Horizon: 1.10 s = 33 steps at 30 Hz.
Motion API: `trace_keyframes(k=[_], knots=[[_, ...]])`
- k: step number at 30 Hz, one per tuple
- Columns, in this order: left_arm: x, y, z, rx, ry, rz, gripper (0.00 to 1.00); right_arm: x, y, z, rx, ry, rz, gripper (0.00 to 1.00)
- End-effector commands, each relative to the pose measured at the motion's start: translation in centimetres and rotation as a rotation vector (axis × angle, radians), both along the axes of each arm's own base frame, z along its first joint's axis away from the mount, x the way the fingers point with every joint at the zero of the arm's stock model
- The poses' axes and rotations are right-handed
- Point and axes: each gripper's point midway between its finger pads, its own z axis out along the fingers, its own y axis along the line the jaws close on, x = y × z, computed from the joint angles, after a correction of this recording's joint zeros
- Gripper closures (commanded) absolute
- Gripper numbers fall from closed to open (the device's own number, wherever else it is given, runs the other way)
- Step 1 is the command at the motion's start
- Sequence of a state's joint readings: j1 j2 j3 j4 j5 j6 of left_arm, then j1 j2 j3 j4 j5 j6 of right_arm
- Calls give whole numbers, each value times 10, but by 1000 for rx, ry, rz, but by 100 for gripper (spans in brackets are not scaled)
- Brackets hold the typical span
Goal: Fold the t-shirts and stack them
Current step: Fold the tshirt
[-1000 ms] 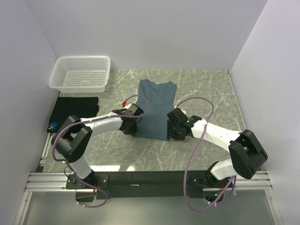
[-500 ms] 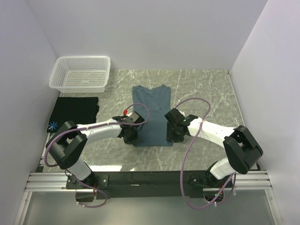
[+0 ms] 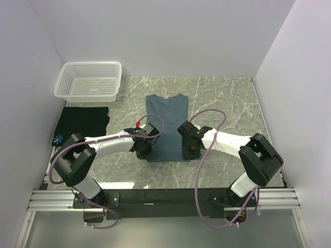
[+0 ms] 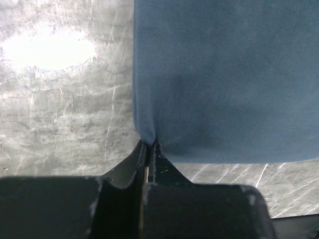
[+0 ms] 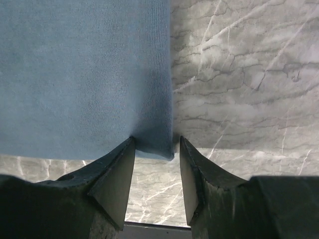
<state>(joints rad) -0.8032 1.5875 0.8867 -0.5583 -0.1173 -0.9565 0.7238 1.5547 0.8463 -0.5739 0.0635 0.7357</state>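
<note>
Though hidden from above, left jaws pinch blue t-shirt (image 4: 224,74) corner, right jaws parted astride another

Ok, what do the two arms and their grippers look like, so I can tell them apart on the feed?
They match: the left arm and right arm have white tube links between chunky black joints, each with a looping mauve cable. The left gripper and right gripper have black wedge-shaped fingers, scuffed at the edges. Only the left wrist carries a small red tab.
</note>
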Motion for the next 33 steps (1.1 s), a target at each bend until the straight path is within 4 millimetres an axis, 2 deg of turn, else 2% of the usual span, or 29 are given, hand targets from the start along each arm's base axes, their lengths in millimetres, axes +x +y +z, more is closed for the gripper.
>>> trace_keyframes(k=[1,4,7,9,13,14,16,17,19,20,21,23,24,26,28,29,31,33], knots=[[-20,11,-8,42,65,-14,99,-9,-6,-10,-61,51,-10,52],[-21,12,-8,46,66,-14,99,-15,-9,-18,-82,88,-15,54],[-20,13,-8,46,63,-15,99,-19,-12,-20,-111,105,-8,62],[-20,13,-8,47,66,-15,99,-22,-15,-23,-128,120,-5,70],[-23,16,-8,56,73,-19,99,-23,-18,-20,-142,120,20,100],[-28,17,-5,54,81,-21,99,-25,-18,-17,-133,120,25,100],[-41,24,-3,73,98,-20,99,-37,-22,-8,-96,120,44,100],[-56,27,4,89,104,-45,99,-49,-20,3,-49,136,62,100],[-78,29,9,92,123,-49,99,-74,-27,8,-22,187,86,100],[-95,24,19,75,118,-94,99,-84,-24,21,19,169,113,100],[-112,27,21,80,160,-77,99,-105,-31,25,24,221,127,100],[-143,22,33,45,182,-138,99,-128,-39,44,68,234,160,100],[-155,19,37,24,210,-120,99,-137,-43,50,86,250,164,100],[-167,16,49,-16,206,-145,99,-140,-48,68,122,202,157,100],[-165,11,66,-53,183,-143,99,-133,-53,89,119,161,161,100],[-155,4,84,-78,137,-148,99,-123,-50,107,121,130,165,100],[-132,7,100,-56,52,-119,99,-101,-57,119,75,65,161,100],[-104,11,117,-47,-7,-92,99,-77,-53,137,71,18,157,100]])
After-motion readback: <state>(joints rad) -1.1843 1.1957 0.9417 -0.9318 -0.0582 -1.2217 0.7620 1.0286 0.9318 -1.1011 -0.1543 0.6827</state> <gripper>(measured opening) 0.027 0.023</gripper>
